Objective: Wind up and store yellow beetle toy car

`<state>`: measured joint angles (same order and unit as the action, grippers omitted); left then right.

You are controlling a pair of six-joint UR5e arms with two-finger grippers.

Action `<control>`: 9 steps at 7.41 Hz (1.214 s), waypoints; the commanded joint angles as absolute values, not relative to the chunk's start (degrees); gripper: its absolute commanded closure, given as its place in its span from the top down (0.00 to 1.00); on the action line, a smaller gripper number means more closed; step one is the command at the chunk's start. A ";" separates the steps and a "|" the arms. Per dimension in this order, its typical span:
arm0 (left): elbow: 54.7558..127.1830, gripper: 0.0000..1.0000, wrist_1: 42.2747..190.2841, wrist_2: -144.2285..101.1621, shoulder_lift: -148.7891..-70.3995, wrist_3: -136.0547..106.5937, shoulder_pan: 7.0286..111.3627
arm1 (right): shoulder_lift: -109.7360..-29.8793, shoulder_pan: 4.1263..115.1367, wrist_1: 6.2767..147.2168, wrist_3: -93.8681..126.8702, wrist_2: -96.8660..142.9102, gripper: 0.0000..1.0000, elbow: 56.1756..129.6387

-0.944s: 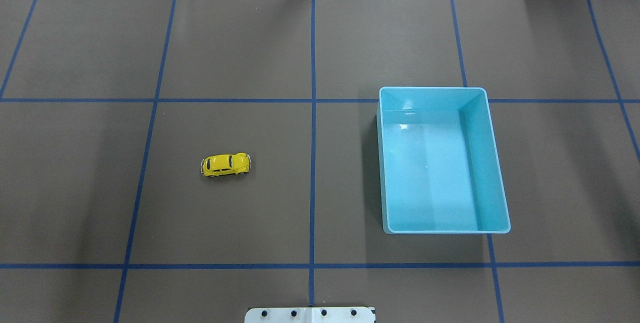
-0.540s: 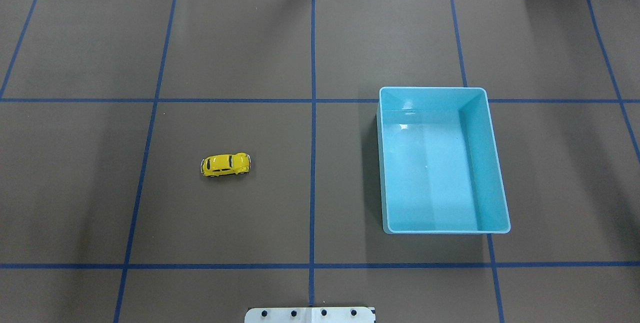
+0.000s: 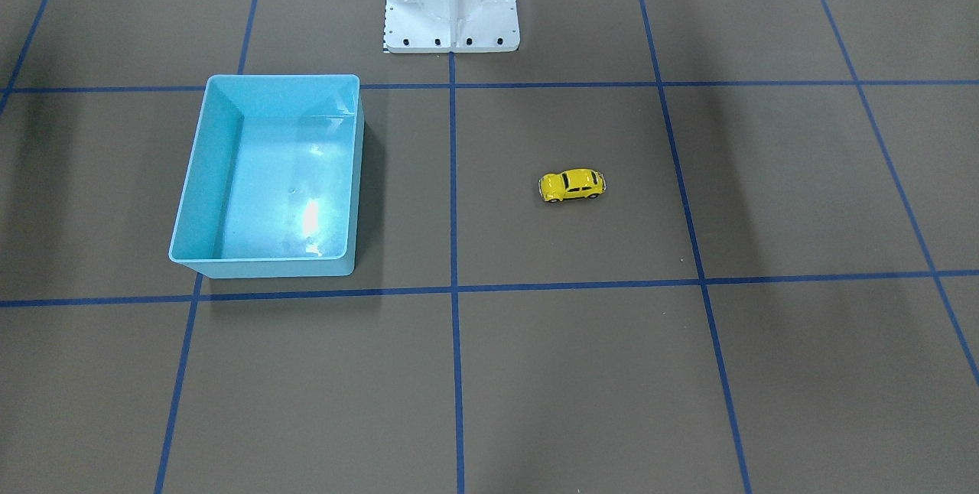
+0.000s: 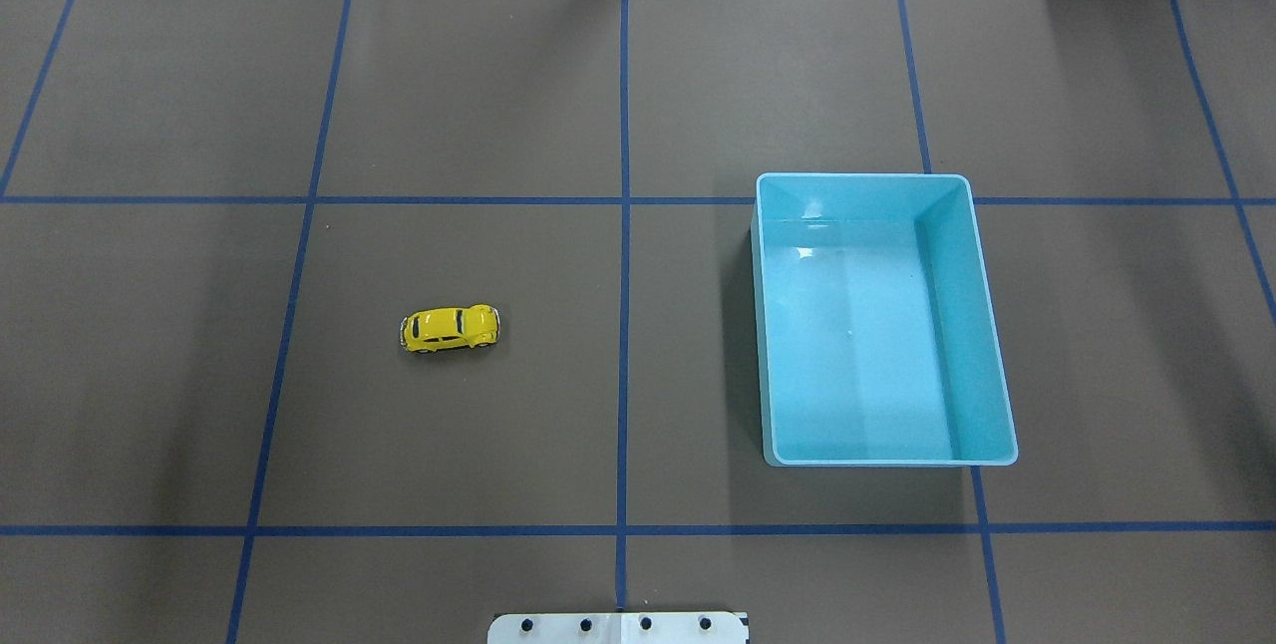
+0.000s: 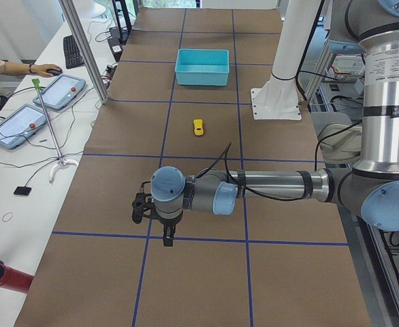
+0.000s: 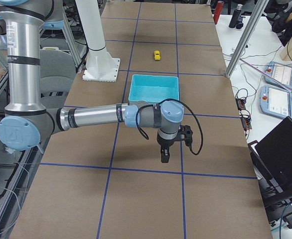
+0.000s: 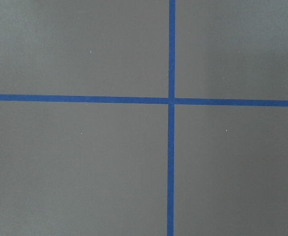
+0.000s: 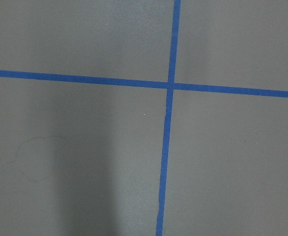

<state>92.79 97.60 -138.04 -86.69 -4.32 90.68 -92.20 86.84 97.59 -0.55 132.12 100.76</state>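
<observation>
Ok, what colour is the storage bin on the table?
Light blue; the bin shows best in the overhead exterior view.

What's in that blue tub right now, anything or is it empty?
Empty: the overhead view shows only the bare floor of the blue tub. The yellow toy car stands on the table, well apart from it.

Too small to judge: jaw spacing of left gripper (image 5: 167, 239) and right gripper (image 6: 164, 158).

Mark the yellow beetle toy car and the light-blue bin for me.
yellow beetle toy car (image 4: 451, 327): overhead exterior view, on its roof.
light-blue bin (image 4: 962, 325): overhead exterior view, on its right inner wall.
</observation>
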 commanded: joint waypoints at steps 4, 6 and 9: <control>100.35 1.00 97.91 -137.99 -89.28 -3.78 83.35 | -92.29 86.84 97.56 -0.70 132.10 1.00 100.37; 101.94 1.00 97.91 -137.90 -94.28 -3.78 77.56 | -92.29 86.92 97.56 -0.79 132.10 1.00 100.37; 102.48 1.00 97.39 -137.20 -100.70 -3.87 65.00 | -92.37 86.84 97.56 -0.88 132.10 1.00 100.37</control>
<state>102.49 97.69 -137.47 -97.75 -3.84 70.39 -92.31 86.85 97.56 -0.81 132.10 100.37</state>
